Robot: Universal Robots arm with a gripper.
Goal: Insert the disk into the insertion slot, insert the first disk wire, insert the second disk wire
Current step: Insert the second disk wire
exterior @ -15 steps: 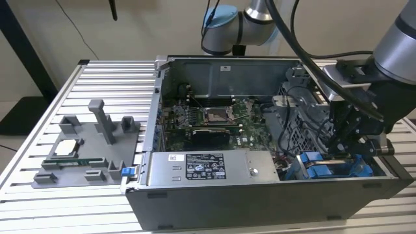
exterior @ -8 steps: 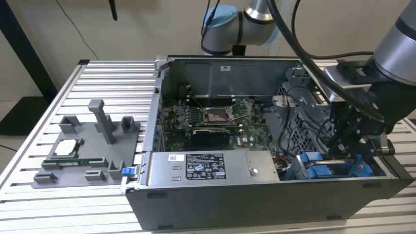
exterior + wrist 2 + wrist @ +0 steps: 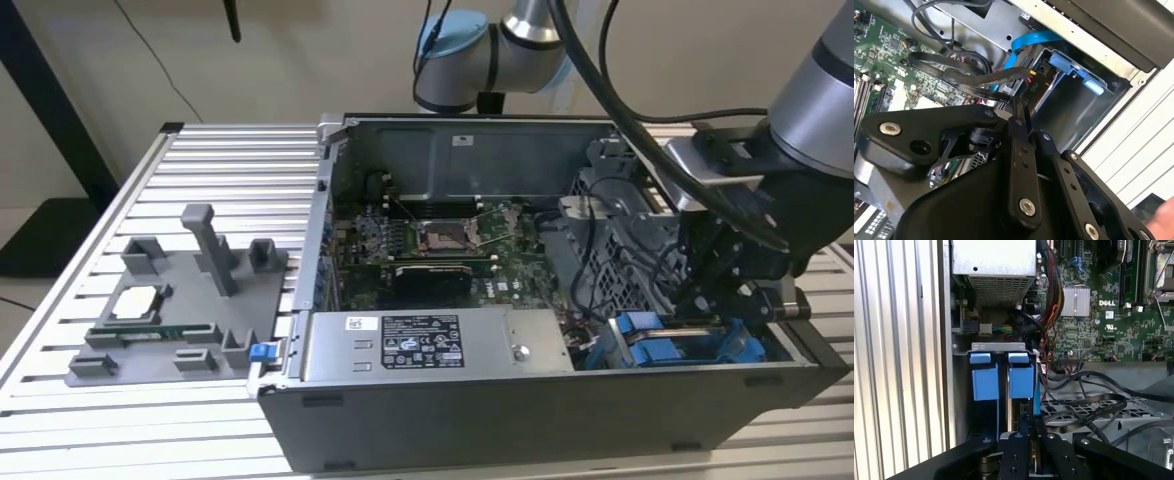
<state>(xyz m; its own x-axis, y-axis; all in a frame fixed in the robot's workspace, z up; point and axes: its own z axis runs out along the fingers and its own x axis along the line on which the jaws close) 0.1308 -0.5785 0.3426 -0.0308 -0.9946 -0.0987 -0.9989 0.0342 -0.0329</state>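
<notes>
My fingers (image 3: 1026, 432) reach down into the open computer case (image 3: 441, 425), pressed together on what looks like a thin black cable connector, though what exactly they pinch is hard to tell. Just beyond their tips stands the disk (image 3: 1020, 381) in its blue carrier, already seated in the insertion slot (image 3: 996, 346). A blue wire (image 3: 1029, 40) runs close beside them. I judge this step wants the plug held square and pushed straight.

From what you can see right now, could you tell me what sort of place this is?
Probably a robotics lab bench for computer assembly: an opened desktop computer case on a slotted aluminium table, a grey fixture tray holding parts, and the arm's gripper inside the case.
</notes>
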